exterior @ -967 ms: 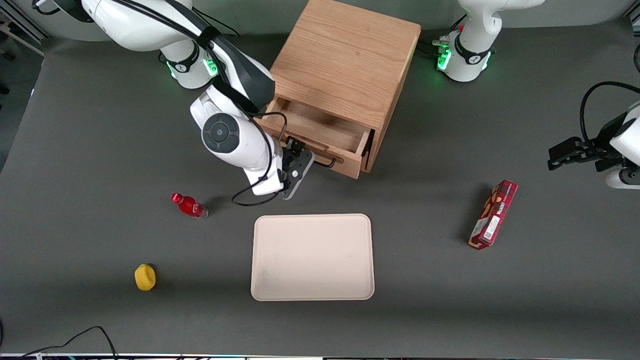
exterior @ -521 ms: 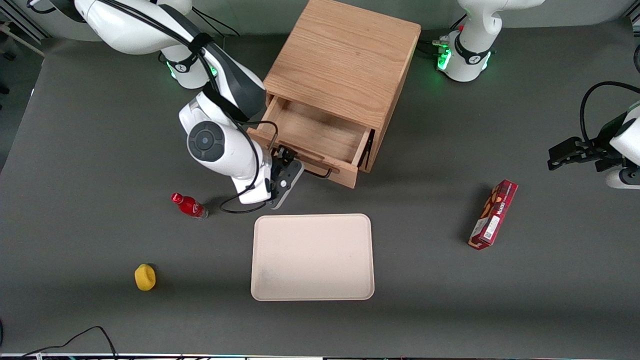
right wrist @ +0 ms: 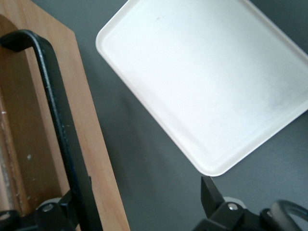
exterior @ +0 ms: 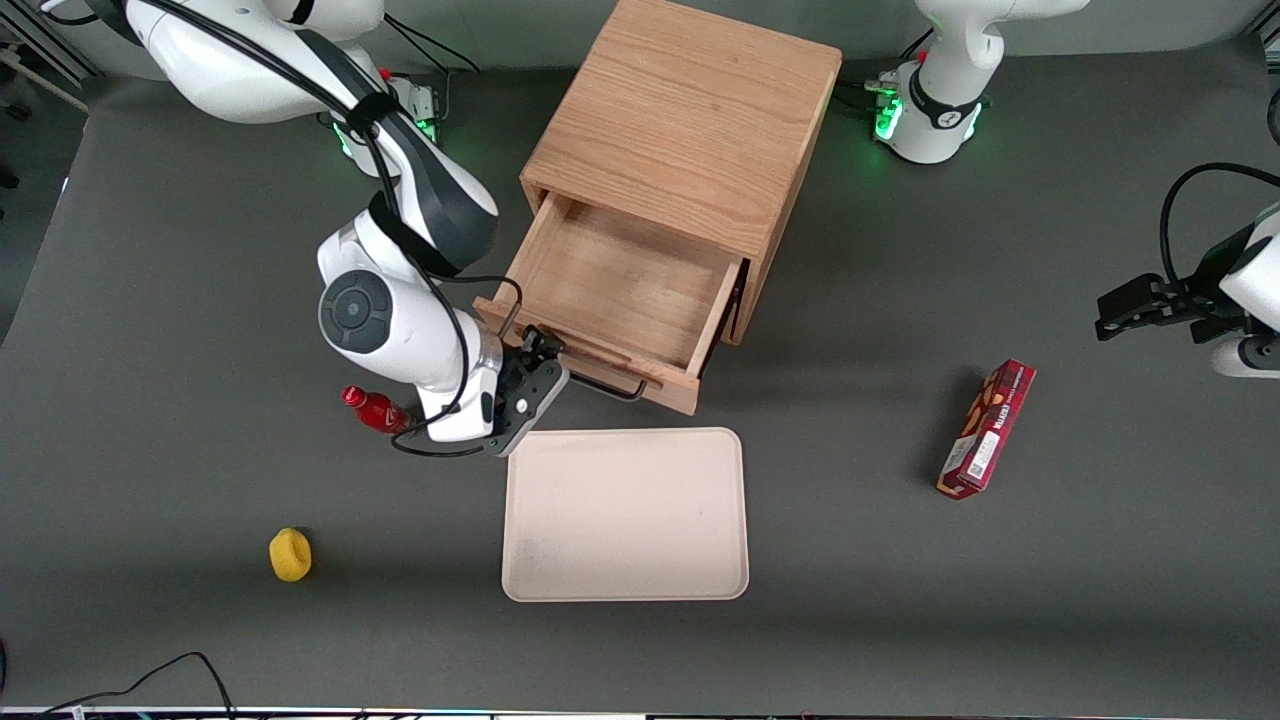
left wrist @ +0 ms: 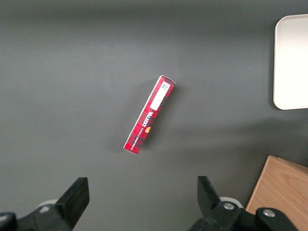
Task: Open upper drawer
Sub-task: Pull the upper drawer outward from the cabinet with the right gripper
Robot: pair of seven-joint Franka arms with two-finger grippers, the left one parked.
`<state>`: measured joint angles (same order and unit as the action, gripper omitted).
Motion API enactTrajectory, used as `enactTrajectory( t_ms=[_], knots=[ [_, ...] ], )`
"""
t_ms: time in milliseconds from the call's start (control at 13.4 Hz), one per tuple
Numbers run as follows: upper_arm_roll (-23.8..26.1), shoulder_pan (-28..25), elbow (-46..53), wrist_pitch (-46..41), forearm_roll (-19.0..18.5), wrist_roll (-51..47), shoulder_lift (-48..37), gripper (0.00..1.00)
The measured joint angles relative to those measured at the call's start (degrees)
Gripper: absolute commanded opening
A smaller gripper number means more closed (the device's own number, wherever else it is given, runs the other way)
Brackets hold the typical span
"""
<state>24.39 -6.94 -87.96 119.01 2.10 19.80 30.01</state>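
The yellow lump sits well apart toward the working arm's end of the desk and is in no danger.

The red bottle is the nearest worry. It lies just beside the right wrist, partly hidden by it. Any swing of the arm toward the front camera could tip it or send it rolling.

The end effector is at the handle, at the end of the bar toward the working arm. In the right wrist view its fingers stand spread, released rather than clenched. The bar lies against one finger with nothing closing on it from the free side. That looks like a hook, not a grip, so a pull slightly off the drawer's line could let the bar slide off.

The tray lies nearer the camera, its rim just below the wrist body. More travel that way risks a bump that shoves the tray.

The upper drawer stands well out of the cabinet, with its bare floor showing, so I judge the task nearly or wholly done. Pulling further could run it to the end of its slides, then drag or twist the cabinet on the desk. Because the hold is at one end of the bar, it could also rack the drawer sideways.

The red box lies toward the parked arm's end, safely clear.
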Motion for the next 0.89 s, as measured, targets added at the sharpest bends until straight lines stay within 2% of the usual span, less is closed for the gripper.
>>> enactTrajectory(
  t_ms=[893],
  knots=[
    [-3.16, 1.08, 2.41, 2.33, 0.80, 0.89, 1.07, 1.00]
  ],
)
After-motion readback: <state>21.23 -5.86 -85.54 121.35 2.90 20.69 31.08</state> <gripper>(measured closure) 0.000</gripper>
